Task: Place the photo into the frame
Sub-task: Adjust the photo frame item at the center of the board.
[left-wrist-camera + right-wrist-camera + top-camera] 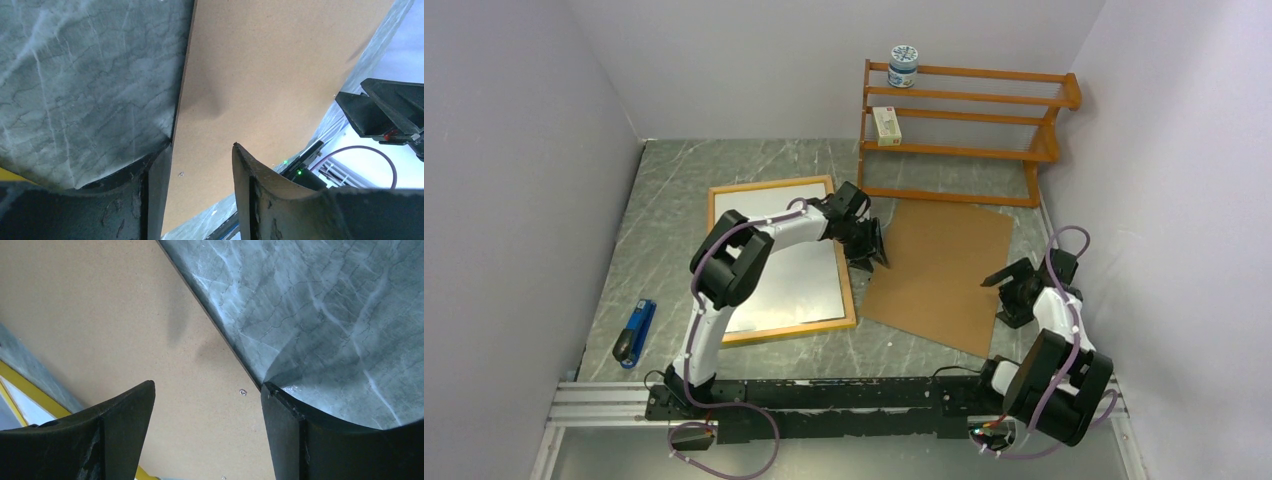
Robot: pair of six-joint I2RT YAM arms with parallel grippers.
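Observation:
The frame [776,334] lies on the table with its light wood back up. A pale sheet [774,215] fills its opening; I cannot tell if it is the photo's white back, and no printed picture shows. A brown backing board [944,270] lies to its right. My left gripper [874,245] is open, its fingers astride the board's left edge [201,146]. My right gripper [1009,280] is open over the board's right edge [207,385]. The board fills only part of both wrist views [260,75] [100,305]. A yellow strip of the frame [30,385] shows in the right wrist view.
An orange-brown shelf rack [964,130] stands at the back right, with a jar [904,65] on top and a small box [886,125] on a shelf. A blue stapler [634,333] lies at the near left. Walls close in on three sides.

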